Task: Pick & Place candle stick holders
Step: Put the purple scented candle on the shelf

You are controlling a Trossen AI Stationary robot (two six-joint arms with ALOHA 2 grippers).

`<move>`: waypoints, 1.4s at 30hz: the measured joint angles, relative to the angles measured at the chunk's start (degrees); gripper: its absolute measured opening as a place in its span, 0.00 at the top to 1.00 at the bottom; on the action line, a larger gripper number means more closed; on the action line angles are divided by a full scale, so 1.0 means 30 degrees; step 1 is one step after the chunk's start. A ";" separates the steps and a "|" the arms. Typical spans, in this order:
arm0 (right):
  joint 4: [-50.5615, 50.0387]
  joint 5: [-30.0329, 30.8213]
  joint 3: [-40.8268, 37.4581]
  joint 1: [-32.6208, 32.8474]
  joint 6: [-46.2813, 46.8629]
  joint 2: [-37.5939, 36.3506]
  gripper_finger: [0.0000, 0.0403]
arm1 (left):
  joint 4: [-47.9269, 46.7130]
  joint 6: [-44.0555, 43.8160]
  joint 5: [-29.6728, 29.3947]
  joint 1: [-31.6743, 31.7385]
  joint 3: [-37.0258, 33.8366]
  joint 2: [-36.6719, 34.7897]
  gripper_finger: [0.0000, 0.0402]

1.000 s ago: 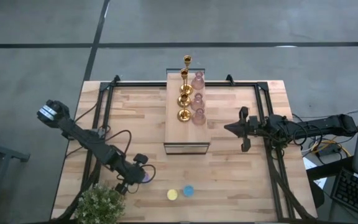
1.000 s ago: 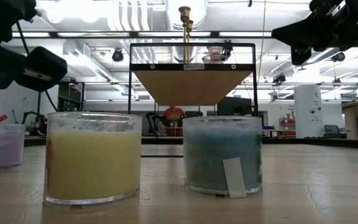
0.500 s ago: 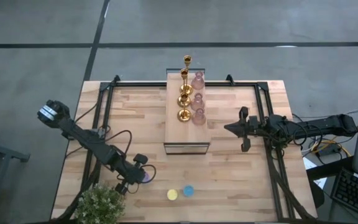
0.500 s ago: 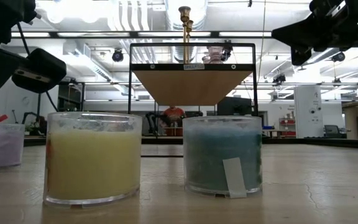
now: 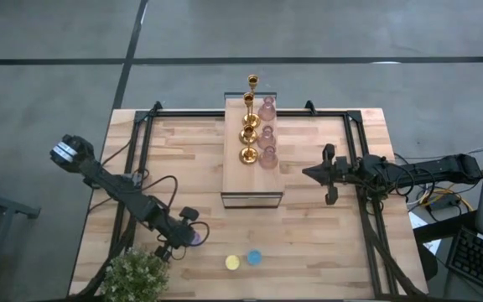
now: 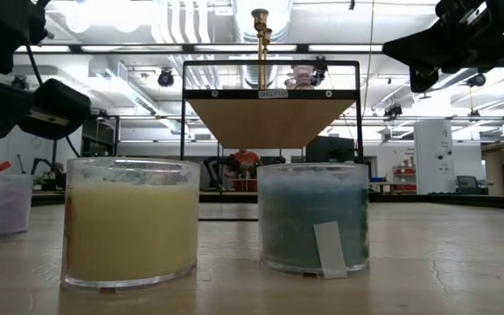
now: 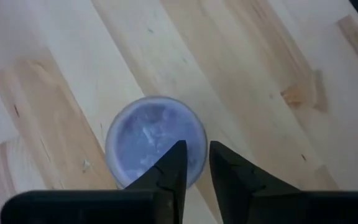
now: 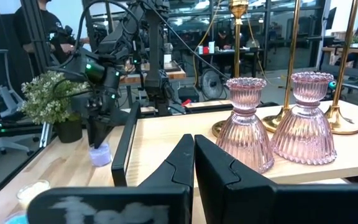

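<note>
Above the purple cup (image 7: 156, 142), the left end effector (image 7: 195, 163) hangs nearly clenched, empty; right end effector (image 8: 194, 151) clenched, empty.

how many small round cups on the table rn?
3. The purple cup sits under the left tool, near the plant. The yellow cup and blue cup sit side by side near the table's front edge.

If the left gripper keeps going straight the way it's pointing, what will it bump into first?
Most likely the small round purple cup. The left gripper points down at the light wooden table, with its nearly closed fingers right over the cup's rim. How far above the cup they are is unclear.
</note>
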 joint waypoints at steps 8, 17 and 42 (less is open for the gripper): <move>0.0000 0.0004 -0.0006 0.0000 -0.0001 0.0000 0.98 | 0.0113 0.0397 -0.0290 0.0000 0.0067 -0.0093 0.96; 0.0000 0.0005 -0.0007 0.0000 -0.0007 0.0000 0.98 | -0.0112 -0.0338 -0.0217 0.0059 0.0106 -0.0129 0.98; -0.0394 -0.1979 0.0117 -0.0117 -0.1209 -0.0468 0.98 | -0.9839 0.0599 -0.8217 0.4097 0.6072 -0.5877 1.00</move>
